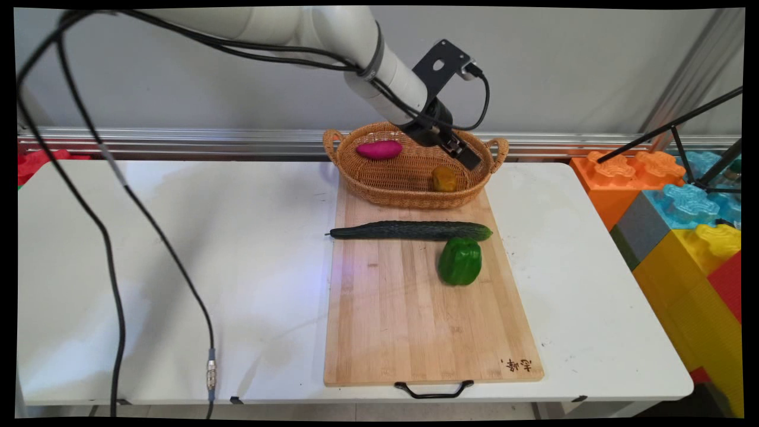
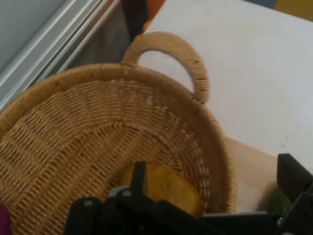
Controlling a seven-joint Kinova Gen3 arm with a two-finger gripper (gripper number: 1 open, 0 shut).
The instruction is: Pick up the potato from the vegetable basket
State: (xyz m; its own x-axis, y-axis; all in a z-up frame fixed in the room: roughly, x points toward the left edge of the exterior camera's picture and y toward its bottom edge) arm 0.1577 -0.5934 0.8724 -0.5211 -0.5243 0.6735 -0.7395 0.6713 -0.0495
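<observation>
Hanging over the right end of a wicker basket (image 1: 409, 178), the black gripper (image 1: 465, 155) holds its jaws spread apart with nothing between them. A yellow-brown vegetable (image 1: 444, 178) lies in the basket just at the gripper's 7 o'clock; a purple sweet potato (image 1: 379, 149) rests at the basket's 10 o'clock. On the cutting board (image 1: 415, 320), a cucumber (image 1: 409, 230) lies crosswise, a green pepper (image 1: 460, 261) touching it at 5 o'clock.

Robot lab: aluminium rail (image 1: 178, 139) along bare wall, giant toy blocks (image 1: 682, 225), tripod (image 1: 688, 142), dangling cables (image 1: 112, 249).
</observation>
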